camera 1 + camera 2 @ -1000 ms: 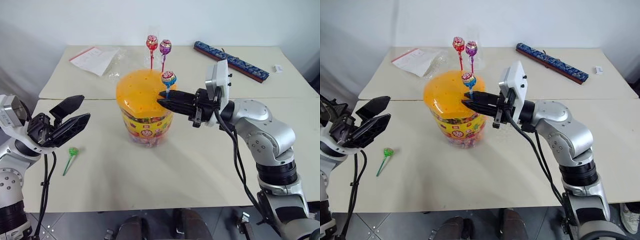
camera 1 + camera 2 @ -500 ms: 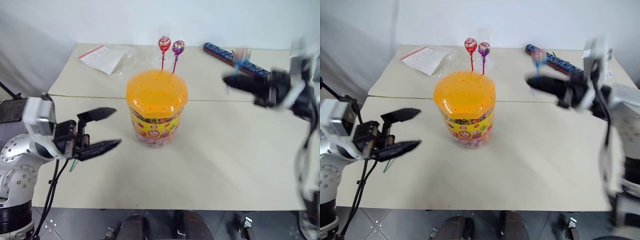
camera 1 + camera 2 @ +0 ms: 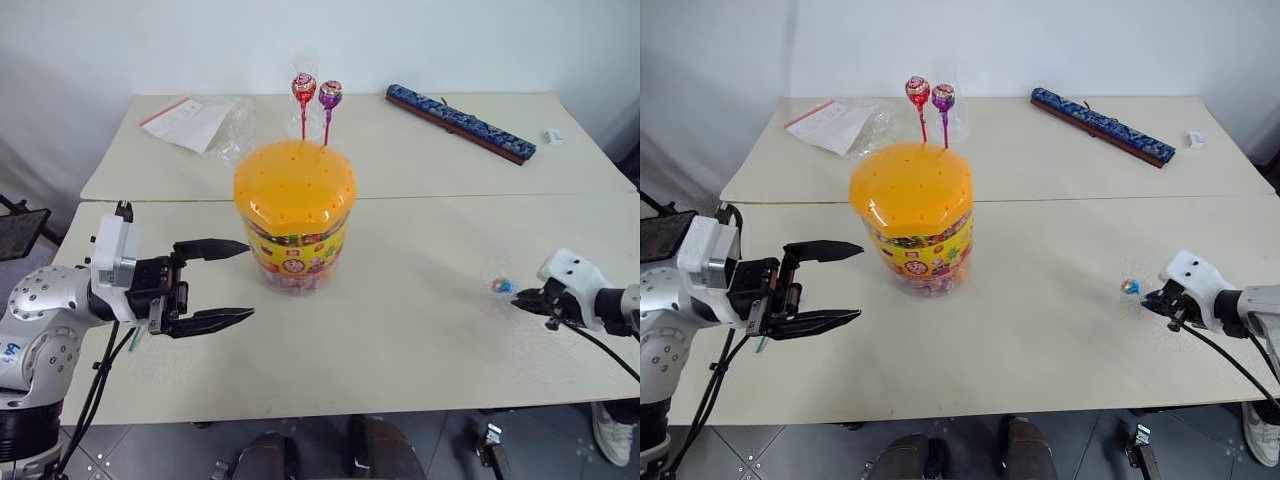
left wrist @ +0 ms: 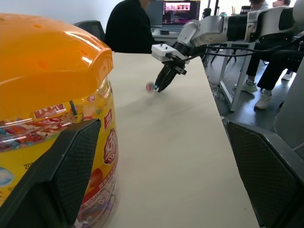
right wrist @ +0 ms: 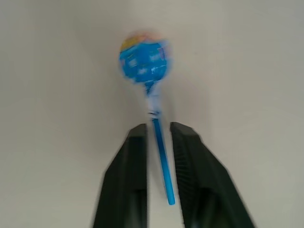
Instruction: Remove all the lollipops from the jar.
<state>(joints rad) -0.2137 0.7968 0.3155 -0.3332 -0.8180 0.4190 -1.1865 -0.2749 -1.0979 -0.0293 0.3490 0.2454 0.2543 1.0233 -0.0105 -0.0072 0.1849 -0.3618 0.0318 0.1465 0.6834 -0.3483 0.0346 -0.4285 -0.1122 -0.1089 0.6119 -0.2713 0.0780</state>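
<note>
The jar (image 3: 295,215), a clear tub with a domed orange lid, stands mid-table. A red lollipop (image 3: 303,87) and a purple lollipop (image 3: 330,94) stick up from holes at the back of the lid. My left gripper (image 3: 250,279) is open and level, pointing at the jar's left side a short gap away. A blue-stick lollipop (image 5: 143,59) lies low at the table's right front. My right gripper (image 3: 517,300) is open, and the blue stick sits between its slightly parted fingers (image 5: 135,156) with a gap on each side. A green stick (image 3: 133,340) peeks out behind my left arm.
A long blue patterned bar (image 3: 460,122) lies at the back right, with a small white item (image 3: 553,136) beyond it. A paper in a plastic sleeve (image 3: 195,118) lies at the back left. Seated people and chairs (image 4: 128,23) are beyond the table's right end.
My right gripper lifted the blue-stick lollipop out of the lid, swung it right and down to the table, and its fingers parted. My left gripper turned toward the jar and moved closer.
</note>
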